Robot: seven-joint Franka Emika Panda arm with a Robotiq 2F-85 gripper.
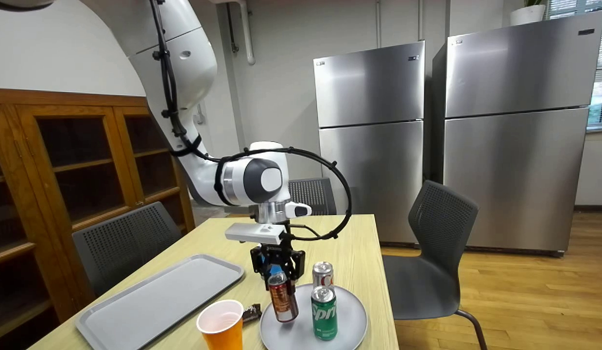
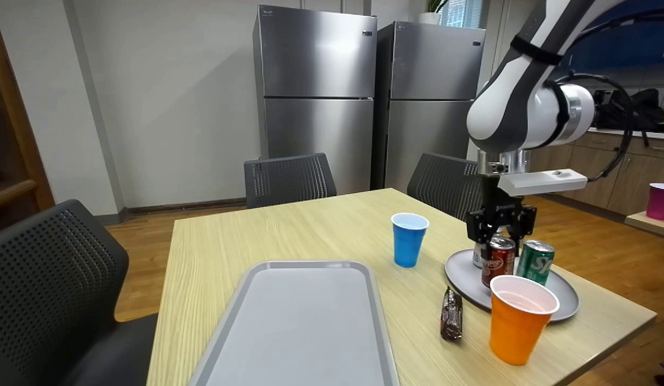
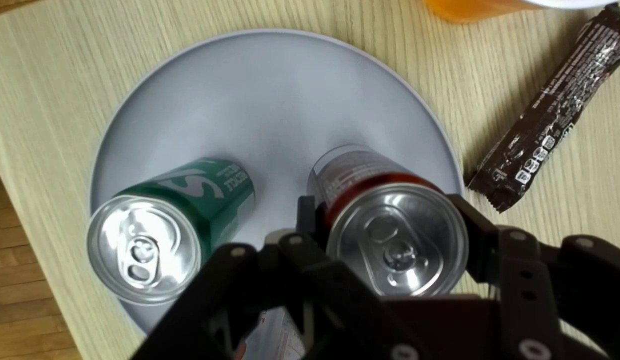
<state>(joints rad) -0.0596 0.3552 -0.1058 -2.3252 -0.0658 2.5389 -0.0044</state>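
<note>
While clasping the red can (image 3: 397, 240) in a partly spread gripper (image 1: 280, 286), crowds green can (image 3: 204, 200) and silver can (image 1: 323, 273) on gray plate (image 3: 279, 75). Has orange cup (image 2: 519, 324), wrapped bar (image 3: 555, 112) nearby.

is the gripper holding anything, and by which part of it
Yes: the gripper holds the red can by opposite sides of its upper part.

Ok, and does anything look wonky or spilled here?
The red can held in the gripper looks wonky: in an exterior view it leans a little, while the green can on the plate stands straight. I see nothing spilled.
</note>
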